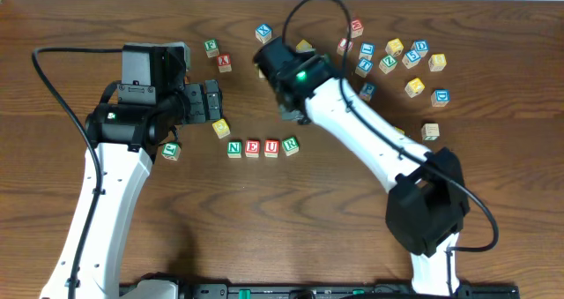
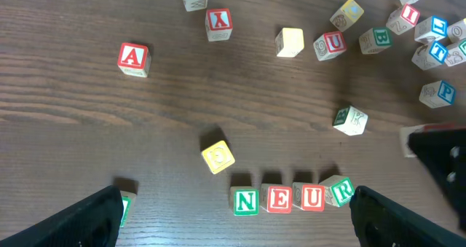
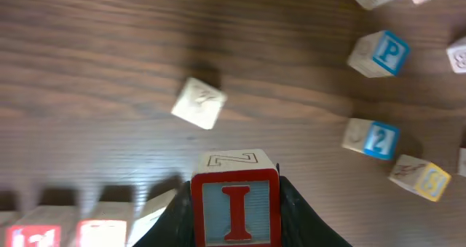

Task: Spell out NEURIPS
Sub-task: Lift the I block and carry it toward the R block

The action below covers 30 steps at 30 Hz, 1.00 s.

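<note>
- My right gripper (image 3: 235,219) pinches the red I cube (image 3: 235,203) from both sides, up above the counter (image 1: 88,17).
- The N cube (image 1: 234,148), E cube (image 1: 253,148), U cube (image 1: 271,147) and R cube (image 1: 290,145) sit side by side in a row on the counter.
- The R cube is turned a little.
- The blue P cube (image 3: 378,54) lies well apart from the row.
- My left gripper (image 2: 237,229) is spread wide, near the N cube.
- A yellow cube (image 2: 218,157) lies near the N cube.
</note>
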Motion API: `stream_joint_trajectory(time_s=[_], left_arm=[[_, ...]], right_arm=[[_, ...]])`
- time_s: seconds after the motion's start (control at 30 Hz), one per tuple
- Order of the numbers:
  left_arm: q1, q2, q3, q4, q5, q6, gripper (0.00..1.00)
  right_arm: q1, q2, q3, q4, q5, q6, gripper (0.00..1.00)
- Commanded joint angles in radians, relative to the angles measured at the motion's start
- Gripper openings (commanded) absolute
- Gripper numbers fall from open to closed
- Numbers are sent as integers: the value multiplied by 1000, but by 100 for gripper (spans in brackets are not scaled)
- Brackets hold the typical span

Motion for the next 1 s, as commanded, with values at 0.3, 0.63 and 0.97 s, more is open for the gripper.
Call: stream_joint_trajectory(time_s=[0.3, 0.63, 0.97], left_arm=[[2, -9, 23, 0, 6, 6, 98], [2, -9, 23, 0, 6, 6, 98], [2, -9, 23, 0, 5, 6, 98]], right_arm=[[13, -70, -208, 110, 42, 76, 2], [12, -361, -552, 343, -64, 75, 14], [21, -411, -743, 509, -139, 101, 16]])
